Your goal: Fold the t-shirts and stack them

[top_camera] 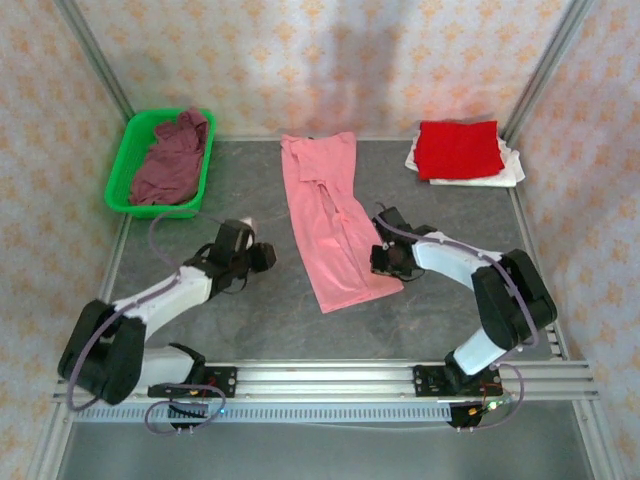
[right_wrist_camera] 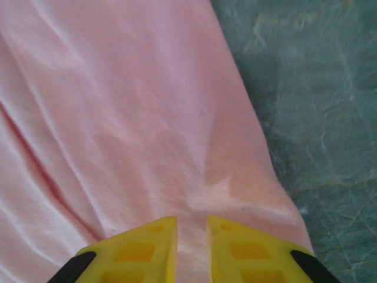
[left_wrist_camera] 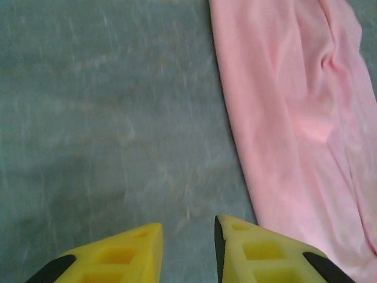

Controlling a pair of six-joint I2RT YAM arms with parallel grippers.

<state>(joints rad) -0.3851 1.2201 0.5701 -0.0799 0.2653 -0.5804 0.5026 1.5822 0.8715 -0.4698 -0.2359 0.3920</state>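
Risk, right side: the right jaws are hanging low over the near right edge of the pink t-shirt [top_camera: 330, 225]. If they are catching only the top layer, I judge the lengthwise fold will be peeling open on the lift.
Risk, left side: the left jaws are sitting over bare counter [top_camera: 240, 320], with the shirt just to their right. A one-sided pull would be dragging the strip askew.
Right jaws: standing nearly together, with cloth puckering just ahead of the tips. I cannot tell whether they are pinching it.
Left jaws: standing slightly spread, gripping nothing.
Arm pose: both arms are reaching forward and inward, flanking the shirt.
Others: the red t-shirt [top_camera: 457, 148] is lying on the white t-shirt [top_camera: 510, 172], well ahead of the right jaws. The maroon t-shirt [top_camera: 172, 165] is lying in the green basket [top_camera: 118, 190], well ahead of the left jaws.
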